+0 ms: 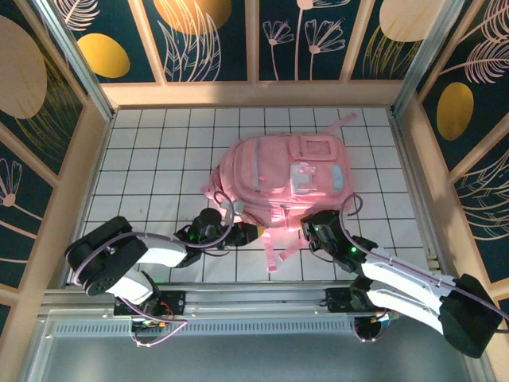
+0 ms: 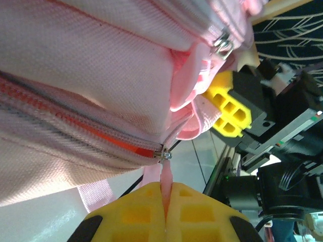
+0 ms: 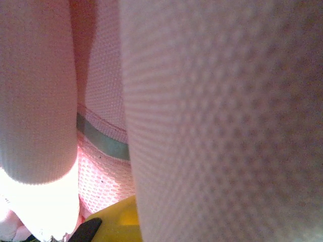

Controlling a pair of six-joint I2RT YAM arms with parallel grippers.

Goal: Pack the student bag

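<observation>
At the near edge, a grey metal plate [image 1: 238, 350] and an aluminium rail [image 1: 262, 296] carry the two arm bases. The left arm [image 1: 151, 256] folds out to the side and back inward. The right arm [image 1: 406, 285] reaches in from the near right corner. Both meet at the near side of the student bag [image 1: 286, 171].

The left end effector [image 2: 166, 190] has its yellow fingers clamped on the pink zip pull [image 2: 165, 174], which hangs from a metal slider [image 2: 162, 154] at the end of a zip edged in orange-red. The right end effector [image 1: 316, 227] sits against the bag's near right edge with its jaws together. In the left wrist view its yellow finger [image 2: 229, 111] touches a fold of pink cloth, but I cannot tell whether any cloth is pinched. Its own camera is right up against pink mesh fabric with a teal band [image 3: 103, 142].

The bag lies flat near the middle of the surface [image 1: 151, 159] with its pale blue pocket [image 1: 314, 177] facing up. Two pink straps trail toward the rail between the two end effectors. The surface is white, ruled with a dark grid like tiles. Pale wooden beams [image 1: 254, 94] border it on the left, right and far sides. Behind them stand dark blue wall panels [image 1: 211, 36] painted with gold discs and pale outlined leaves and flowers
</observation>
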